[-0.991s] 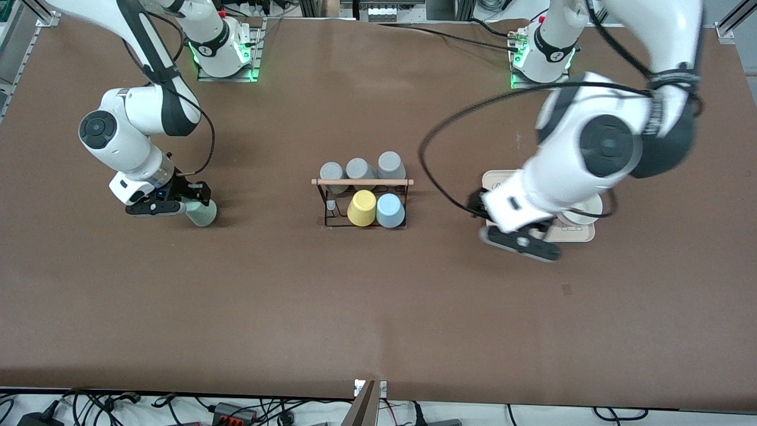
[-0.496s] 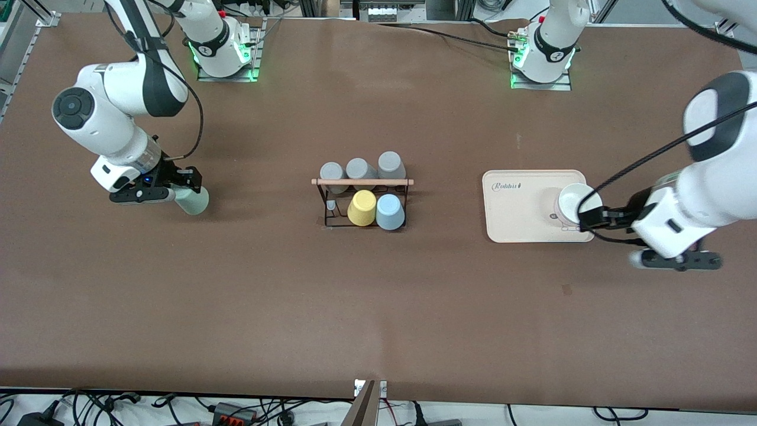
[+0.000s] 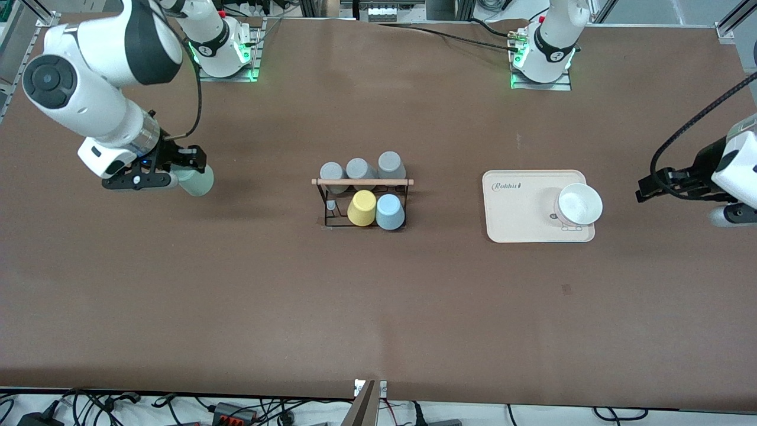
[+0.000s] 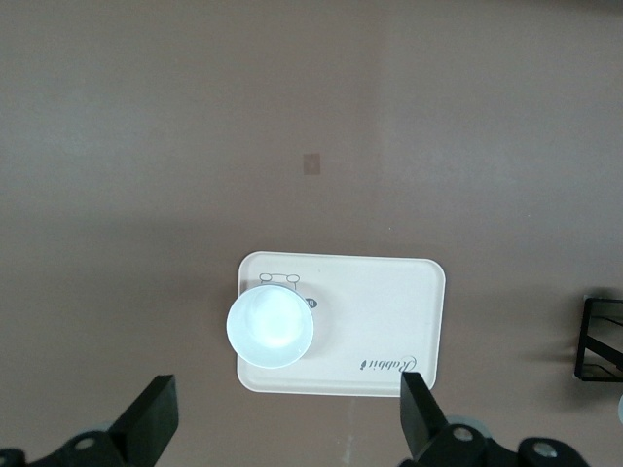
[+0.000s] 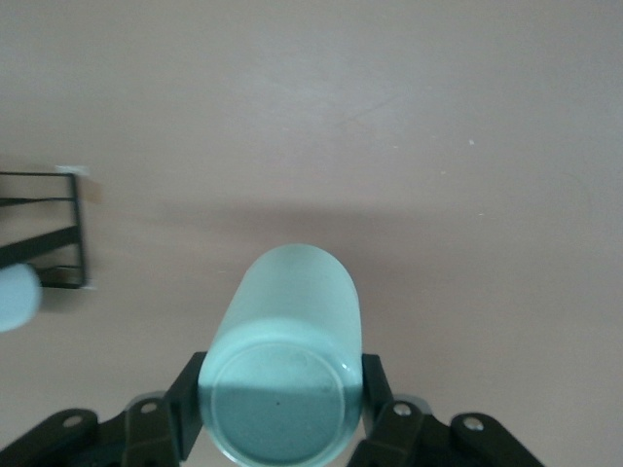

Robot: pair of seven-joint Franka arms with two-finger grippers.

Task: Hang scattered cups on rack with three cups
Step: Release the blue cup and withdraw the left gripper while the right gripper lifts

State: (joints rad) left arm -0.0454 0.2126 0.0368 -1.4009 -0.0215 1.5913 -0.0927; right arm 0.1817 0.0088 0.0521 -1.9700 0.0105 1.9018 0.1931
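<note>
Gripped between the two fingers of the right gripper (image 3: 177, 173) was one pale green cup (image 3: 195, 180), held up in the air over bare table toward the right arm's end. In the right wrist view the black fingers (image 5: 187, 409) pressed against both sides of that cup (image 5: 282, 365) near its closed base, and its open mouth pointed away from the wrist.

One black wire rack (image 3: 362, 204) with a light wooden rod (image 3: 362, 181) across its top stood at the middle of the table. Five cups sat on it, all mouth down. Three grey cups (image 3: 359, 171) formed the row farther from the front camera. One yellow cup (image 3: 362, 207) and one light blue cup (image 3: 390, 211) stood side by side in the nearer row, the blue one toward the left arm's end. One peg in the nearer row, beside the yellow cup toward the right arm's end, was bare.

One beige tray (image 3: 520, 213) lay toward the left arm's end of the table, with one white bowl (image 3: 578, 204) resting on it.

The left gripper (image 3: 662, 183) hung over bare table past the tray at the left arm's end, its fingers (image 4: 151, 418) spread wide apart and holding nothing.
</note>
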